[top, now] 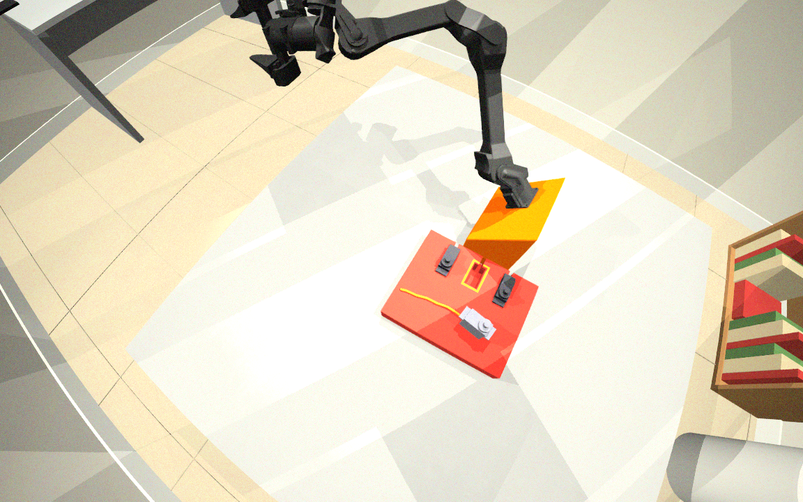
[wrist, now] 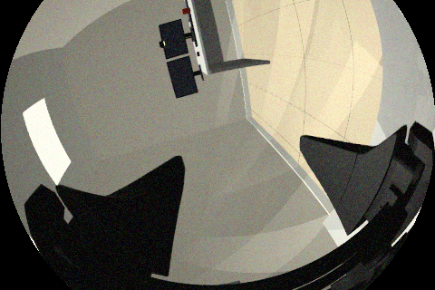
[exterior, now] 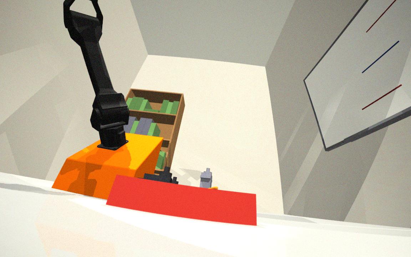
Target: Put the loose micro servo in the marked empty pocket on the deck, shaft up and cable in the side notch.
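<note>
The loose micro servo [top: 477,323] [exterior: 206,179] is pale grey. It stands on the red deck [top: 413,267] [exterior: 181,201] with its output shaft up, outside the pocket. Its yellow cable [top: 427,298] trails across the deck toward the left in the top view. The marked pocket's yellow outline [top: 465,272] frames a recess between two dark servos, one on the left [top: 447,259] and one on the right [top: 504,291]. A notch shows at the pocket's far side. My gripper [top: 243,35] [wrist: 245,152] is open and empty, high up and far from the deck; the exterior view does not show its fingers.
An orange block [top: 516,218] [exterior: 143,150] carries the arm's base and stands right behind the deck. A desk [top: 89,87] [wrist: 213,32] is beyond the gripper. A bookshelf [top: 766,399] [exterior: 177,127] and a white cylinder [top: 747,468] stand to the right in the top view.
</note>
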Controlling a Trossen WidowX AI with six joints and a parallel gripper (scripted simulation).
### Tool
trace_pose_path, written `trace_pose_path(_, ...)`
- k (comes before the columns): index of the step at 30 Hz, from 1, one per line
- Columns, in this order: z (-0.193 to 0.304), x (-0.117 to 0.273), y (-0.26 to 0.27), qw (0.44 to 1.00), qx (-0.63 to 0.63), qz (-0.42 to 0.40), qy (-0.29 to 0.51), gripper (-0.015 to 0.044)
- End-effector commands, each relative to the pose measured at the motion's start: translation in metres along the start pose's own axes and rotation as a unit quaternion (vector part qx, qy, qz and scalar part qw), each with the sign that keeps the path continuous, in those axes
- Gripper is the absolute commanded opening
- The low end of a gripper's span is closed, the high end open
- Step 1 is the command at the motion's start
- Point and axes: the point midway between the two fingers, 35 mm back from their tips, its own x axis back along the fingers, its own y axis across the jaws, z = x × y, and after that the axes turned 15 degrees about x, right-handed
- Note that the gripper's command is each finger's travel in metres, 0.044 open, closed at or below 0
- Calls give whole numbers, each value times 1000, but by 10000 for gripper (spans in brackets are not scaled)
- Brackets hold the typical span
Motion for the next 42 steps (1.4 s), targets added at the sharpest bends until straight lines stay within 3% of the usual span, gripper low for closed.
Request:
trace_pose_path(1, 1, 0, 0, 1000, 2, 1, 2, 426)
trace_pose_path(17, 81, 7, -26, 990, 85, 34, 107, 440)
trace_pose_path(30, 112, 13, -34, 982, 111, 39, 150, 440)
trace_pose_path(42, 184, 38, -58, 940, 223, 47, 253, 440)
